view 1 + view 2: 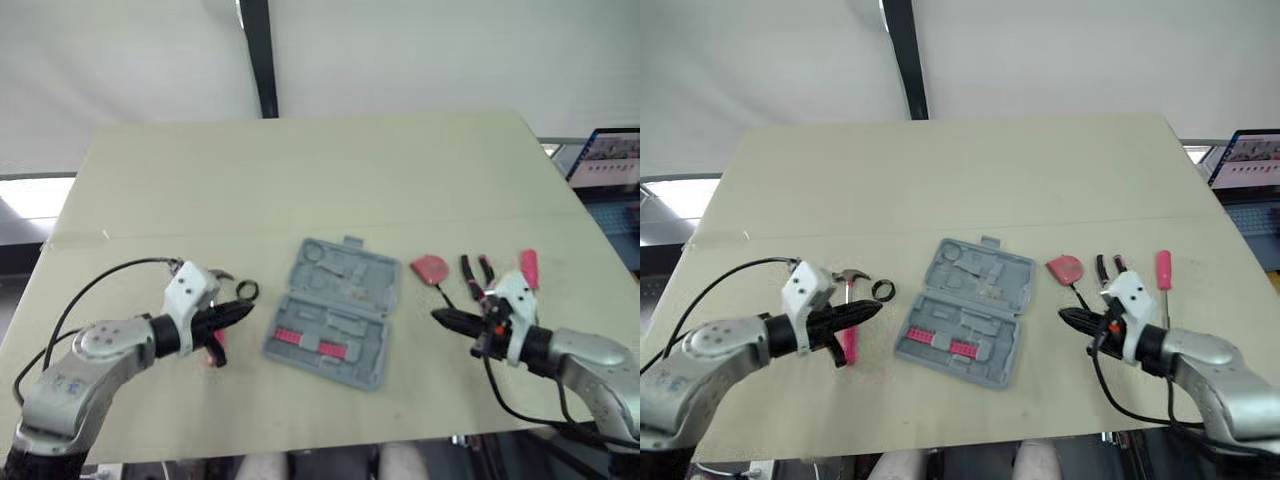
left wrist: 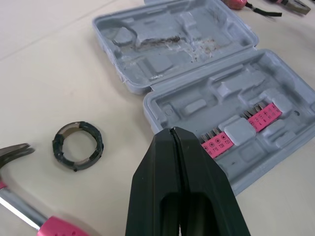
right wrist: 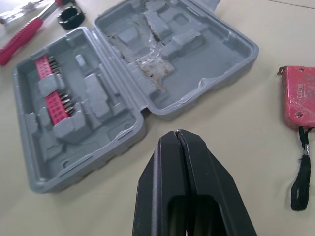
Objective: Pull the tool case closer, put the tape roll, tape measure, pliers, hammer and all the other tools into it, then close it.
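Note:
The grey tool case (image 1: 335, 310) lies open in the middle of the table, with pink bit strips (image 2: 241, 128) in its near half. Left of it are the black tape roll (image 1: 247, 290) and the pink-handled hammer (image 1: 848, 300). My left gripper (image 1: 245, 312) is shut and empty, hovering just left of the case, beside the roll. Right of the case lie the red tape measure (image 1: 430, 268), the pliers (image 1: 478, 272) and a pink screwdriver (image 1: 1163, 270). My right gripper (image 1: 437, 316) is shut and empty, pointing at the case's right edge, just in front of the tape measure.
The tan table (image 1: 300, 180) stretches bare behind the case. A laptop (image 1: 612, 160) stands off the table's right side. A black pole (image 1: 262, 60) rises behind the far edge. The table's front edge runs close below both arms.

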Robot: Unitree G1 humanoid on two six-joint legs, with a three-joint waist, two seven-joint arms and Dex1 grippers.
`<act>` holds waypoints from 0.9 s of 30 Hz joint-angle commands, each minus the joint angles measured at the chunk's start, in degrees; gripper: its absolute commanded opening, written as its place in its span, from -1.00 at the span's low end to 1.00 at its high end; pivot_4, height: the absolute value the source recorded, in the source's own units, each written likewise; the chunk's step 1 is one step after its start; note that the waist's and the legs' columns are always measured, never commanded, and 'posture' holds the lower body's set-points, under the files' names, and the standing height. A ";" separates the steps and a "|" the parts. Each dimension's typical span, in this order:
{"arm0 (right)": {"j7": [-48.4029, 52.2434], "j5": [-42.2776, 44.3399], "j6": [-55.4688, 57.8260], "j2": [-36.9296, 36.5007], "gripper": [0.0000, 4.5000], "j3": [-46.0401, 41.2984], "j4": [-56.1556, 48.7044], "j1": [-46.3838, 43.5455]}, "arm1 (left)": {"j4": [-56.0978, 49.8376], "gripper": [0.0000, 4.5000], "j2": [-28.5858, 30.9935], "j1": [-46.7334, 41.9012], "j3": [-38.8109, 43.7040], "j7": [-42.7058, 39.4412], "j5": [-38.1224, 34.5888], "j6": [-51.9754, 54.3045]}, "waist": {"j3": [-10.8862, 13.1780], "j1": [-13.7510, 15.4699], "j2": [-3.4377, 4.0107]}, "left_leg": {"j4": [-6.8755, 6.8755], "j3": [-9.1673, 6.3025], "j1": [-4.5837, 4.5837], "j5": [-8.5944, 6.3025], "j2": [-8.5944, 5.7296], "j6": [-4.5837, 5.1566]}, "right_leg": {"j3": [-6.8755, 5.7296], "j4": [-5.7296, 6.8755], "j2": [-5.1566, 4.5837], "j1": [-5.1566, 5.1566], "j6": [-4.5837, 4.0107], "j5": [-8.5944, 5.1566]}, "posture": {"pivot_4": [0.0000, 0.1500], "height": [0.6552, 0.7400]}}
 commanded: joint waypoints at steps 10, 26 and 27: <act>-7.20 -5.63 6.41 3.91 -0.99 7.43 2.30 -5.32 | 22.99 -1.00 -1.47 -14.55 -14.36 -7.00 12.35 -10.46 | 0.00 0.33 0.00 | 0.09 0.07 -0.04 0.01 -0.02 -0.01 | -0.04 0.03 -0.01 -0.04 0.00 0.00 | 1.00 1.00; -7.95 -6.48 9.36 4.92 -0.99 8.09 -0.21 -6.28 | 33.53 -1.00 -9.00 -22.64 -18.71 -6.33 21.99 -16.96 | 0.00 0.24 -0.01 | 0.17 0.07 -0.08 0.01 -0.02 -0.01 | -0.06 0.11 -0.02 -0.08 0.01 0.00 | 1.00 1.00; -8.12 -6.52 9.60 5.10 -0.99 8.22 -0.21 -6.56 | 34.27 -1.00 -9.50 -23.00 -18.91 -6.31 22.53 -17.48 | 0.00 0.22 -0.01 | 0.17 0.07 -0.08 0.01 -0.02 -0.01 | -0.06 0.12 -0.02 -0.08 0.01 0.00 | 1.00 1.00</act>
